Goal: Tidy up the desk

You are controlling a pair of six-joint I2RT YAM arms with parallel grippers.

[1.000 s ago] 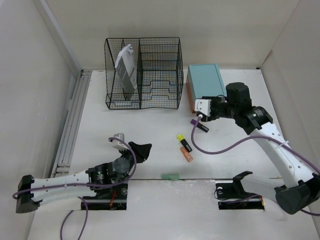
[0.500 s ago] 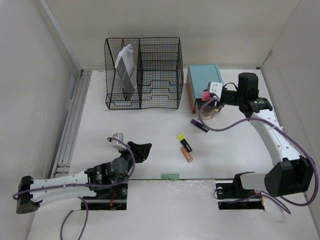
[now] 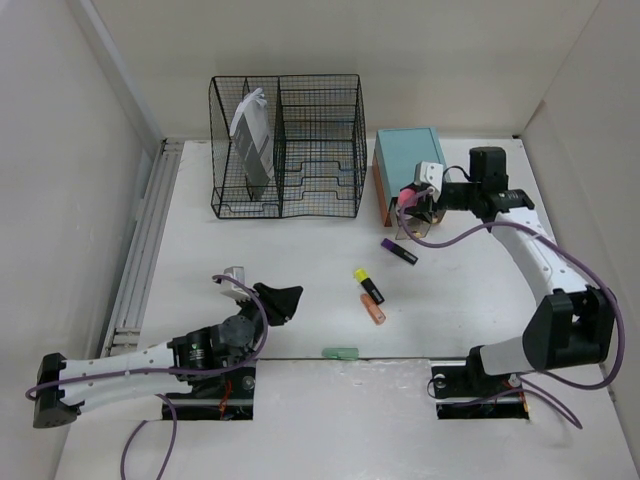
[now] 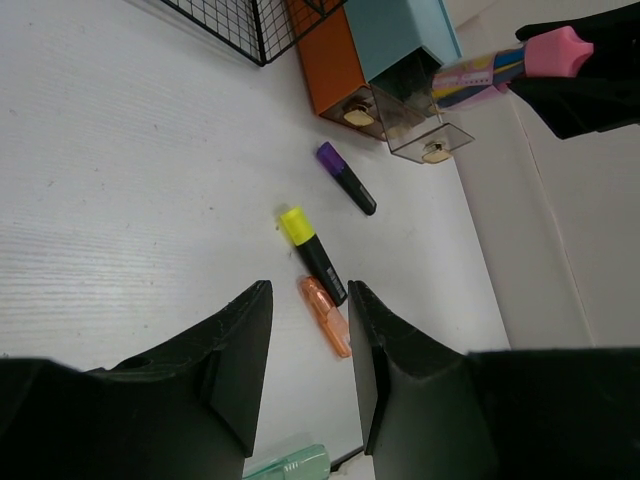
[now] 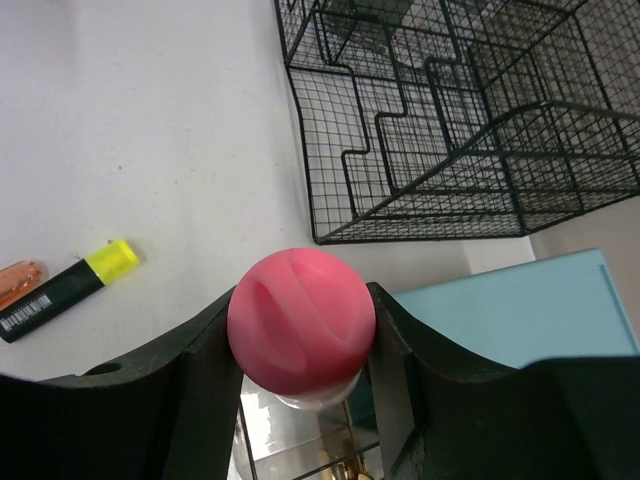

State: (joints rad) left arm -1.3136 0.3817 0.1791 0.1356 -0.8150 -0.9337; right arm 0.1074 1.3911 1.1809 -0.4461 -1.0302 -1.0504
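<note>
Pink-capped tube's body hidden behind cap in right wrist view; green object cut by edge.

Robot test lab here: a bare white bench boxed in by plain white walls, left arm and right arm bolted on, purple cable trailing, wire rack and highlighters staged.

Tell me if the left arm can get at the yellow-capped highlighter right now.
Probably yes: the left pincer is open and empty, and only bare desk lies between it and the yellow-capped highlighter.
</note>
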